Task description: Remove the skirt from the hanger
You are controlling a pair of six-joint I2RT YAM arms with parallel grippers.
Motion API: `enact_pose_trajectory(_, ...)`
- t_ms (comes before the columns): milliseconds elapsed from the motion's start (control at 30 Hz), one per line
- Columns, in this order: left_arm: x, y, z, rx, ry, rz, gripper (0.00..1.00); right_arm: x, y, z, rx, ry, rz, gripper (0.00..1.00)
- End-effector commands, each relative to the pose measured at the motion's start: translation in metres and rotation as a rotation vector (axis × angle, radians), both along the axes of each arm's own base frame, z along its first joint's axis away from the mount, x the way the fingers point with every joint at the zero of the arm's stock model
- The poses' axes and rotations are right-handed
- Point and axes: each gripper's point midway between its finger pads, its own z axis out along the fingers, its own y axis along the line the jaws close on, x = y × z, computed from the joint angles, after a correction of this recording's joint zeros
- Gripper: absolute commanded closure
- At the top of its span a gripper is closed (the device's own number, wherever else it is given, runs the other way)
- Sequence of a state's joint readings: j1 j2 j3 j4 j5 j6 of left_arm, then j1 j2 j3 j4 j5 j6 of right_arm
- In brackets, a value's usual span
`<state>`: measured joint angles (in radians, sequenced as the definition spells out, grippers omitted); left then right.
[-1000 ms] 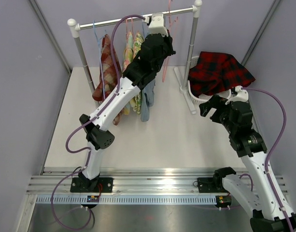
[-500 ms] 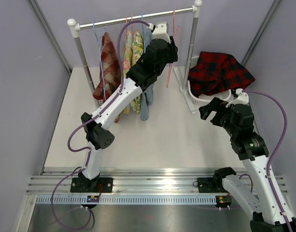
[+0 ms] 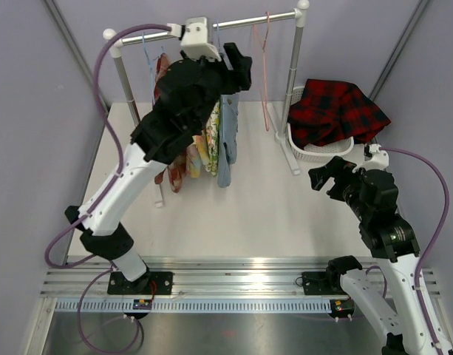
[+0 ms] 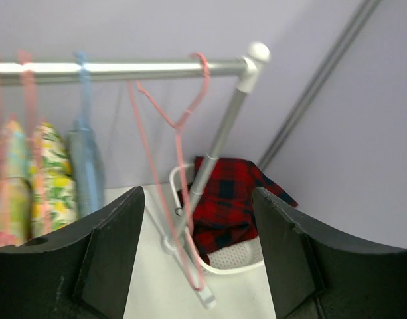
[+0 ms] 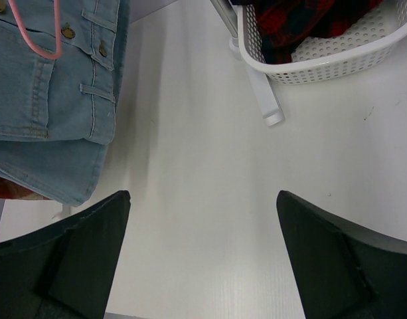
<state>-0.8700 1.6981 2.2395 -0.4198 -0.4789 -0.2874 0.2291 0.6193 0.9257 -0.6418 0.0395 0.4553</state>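
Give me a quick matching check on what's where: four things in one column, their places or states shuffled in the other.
1 plaid skirt
2 pink hanger
3 denim skirt
4 right gripper

A bare on the rail
B heaped in the white basket
C hanging, buttons showing
D open, empty

Pairs: 1-B, 2-A, 3-C, 4-D.
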Motion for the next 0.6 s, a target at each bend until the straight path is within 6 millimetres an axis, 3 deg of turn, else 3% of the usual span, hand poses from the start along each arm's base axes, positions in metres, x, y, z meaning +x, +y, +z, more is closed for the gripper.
enact_pose_trajectory(0,0.007,0.034,-0.008,0.058,0.007,0.137,0.31,-0.007,0.004,0.015,0.026,-0.027,0.018,0.01)
enact_pose_trajectory(300,0.030,0.041,-0.057,0.156,0.127,0.196,0.36,-0.020,-0.002,0.010,0.001,-0.015,0.013,0.01)
enact_pose_trajectory(567,0.047,0.043,-0.084,0.181,0.186,0.232,0.38,-0.029,-0.005,0.009,-0.001,-0.012,0.011,0.01)
